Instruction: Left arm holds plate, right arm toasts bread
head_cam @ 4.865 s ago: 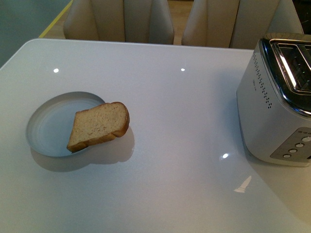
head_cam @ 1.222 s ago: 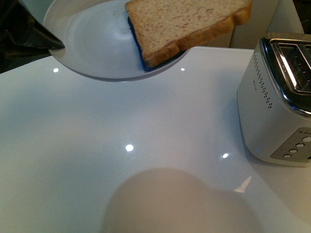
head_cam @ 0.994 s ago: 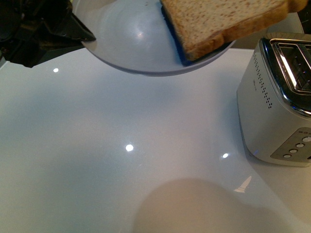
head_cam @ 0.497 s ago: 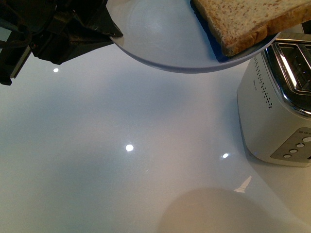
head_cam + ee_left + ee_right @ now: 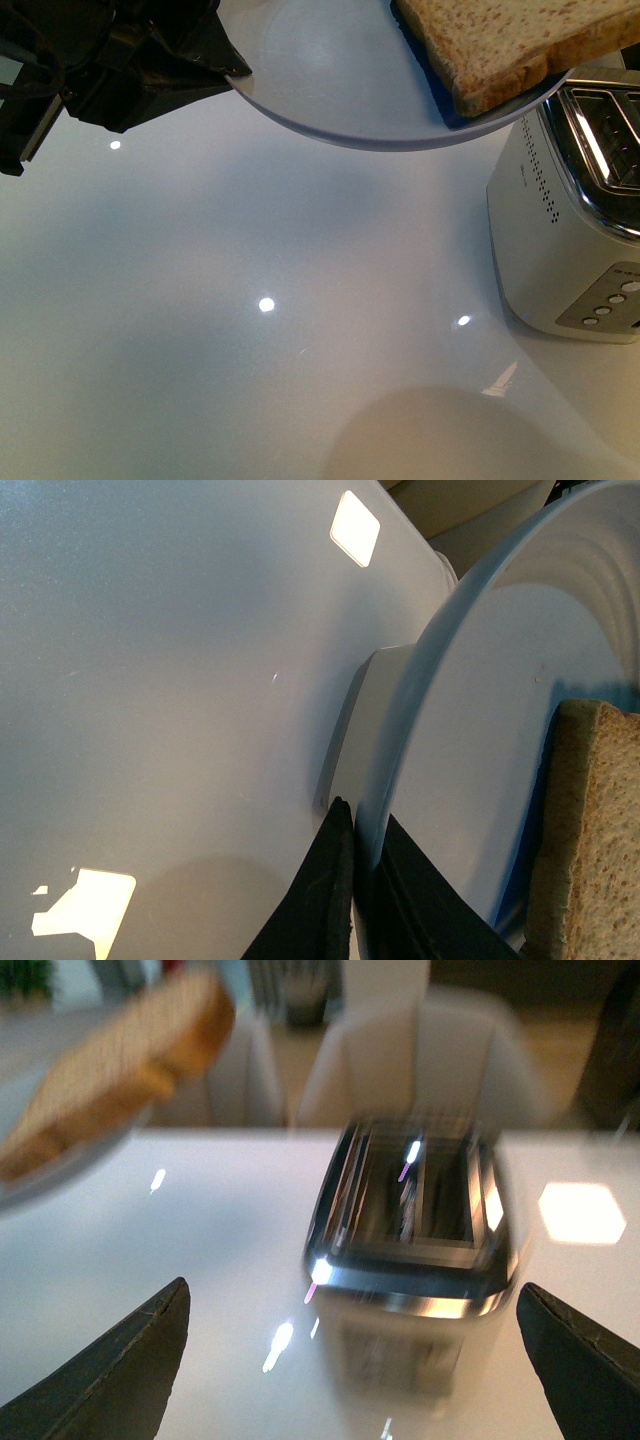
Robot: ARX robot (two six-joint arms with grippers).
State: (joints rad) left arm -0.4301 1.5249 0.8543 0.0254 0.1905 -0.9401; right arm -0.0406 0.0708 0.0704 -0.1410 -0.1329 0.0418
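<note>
left gripper [image 5: 365,852] pinches plate [image 5: 330,95] rim, held up beside toaster [image 5: 560,230], likely presenting bread [image 5: 510,40] | right gripper [image 5: 352,1288] spread wide, empty, facing toaster

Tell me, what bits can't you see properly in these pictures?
The bread: front view, the top edge cuts it off.
The plate: same edge cuts its far side.
The toaster: right wrist view is blurred; slots unclear.
The right hand: only two finger ends show; frame cuts the rest.
</note>
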